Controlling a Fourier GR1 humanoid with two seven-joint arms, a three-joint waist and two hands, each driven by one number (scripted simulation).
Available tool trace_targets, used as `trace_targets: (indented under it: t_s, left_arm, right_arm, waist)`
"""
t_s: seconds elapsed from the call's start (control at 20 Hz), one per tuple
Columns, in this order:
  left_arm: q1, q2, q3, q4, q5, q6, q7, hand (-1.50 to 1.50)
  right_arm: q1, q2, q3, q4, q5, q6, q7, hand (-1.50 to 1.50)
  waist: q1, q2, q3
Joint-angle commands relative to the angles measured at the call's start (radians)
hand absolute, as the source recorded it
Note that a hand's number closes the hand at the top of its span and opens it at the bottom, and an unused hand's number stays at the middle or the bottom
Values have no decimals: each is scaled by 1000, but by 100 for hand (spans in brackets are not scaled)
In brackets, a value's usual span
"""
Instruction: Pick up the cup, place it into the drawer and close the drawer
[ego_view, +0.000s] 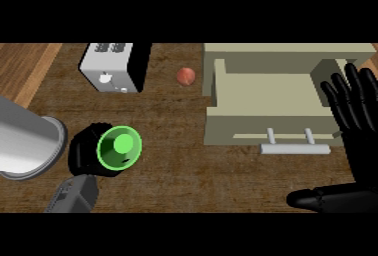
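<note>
The left hand (80, 152) is curling its black fingers round the green cup (119, 146), gripping it from the cup's left side, with the grey forearm coming in from the near left edge. The cup is showing its open mouth towards the view, a bright green rim ringing a darker green inside. It is sitting in the near left part of the wooden counter (184, 172), well apart from the drawer. Whether it is resting on the counter or hanging just above it cannot be told.

The beige drawer (262, 131) is standing pulled open at the right, its bare inside facing up. Its pale bar handle (295, 148) is sticking out from the near front panel.

The right hand (358, 132) is resting at the right edge beside the drawer. Its fingers are lying straight and spread, pointing to the far side, with the thumb stretching left, and it is holding nothing.

A large silver metal cylinder (26, 140) is standing at the left edge, just beside the left hand. A white and black toaster (111, 67) is standing at the far left. A small reddish rounded object (186, 76) is lying between the toaster and the drawer.
</note>
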Motion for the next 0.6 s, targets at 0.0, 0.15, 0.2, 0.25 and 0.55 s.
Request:
trace_targets:
  t_s: [0.0, 0.15, 0.2, 0.25, 0.55]
  left_arm:
    - [-26, -57, -76, -166, -20, 28, 93, 150]
    - [6, -32, -105, -315, -3, 13, 215, 150]
    - [13, -8, -98, -363, 16, -3, 259, 150]
    - [14, -40, -115, -436, 13, 50, 296, 150]
    - [-33, -75, -149, -640, 36, 144, 520, 150]
  right_arm:
    - [3, 14, 23, 10, 31, -10, -11, -150]
    - [59, 21, 20, -28, 5, 3, -18, -150]
    - [-9, 13, 29, -13, 30, -24, 31, -150]
    - [-17, -12, -5, -11, -10, -4, 46, -150]
    - [23, 11, 17, 22, 22, 11, -37, -150]
  waist:
    - [3, -2, 1]
    - [0, -2, 1]
    - [2, -1, 0]
    - [3, -1, 0]
    - [-2, 1, 0]
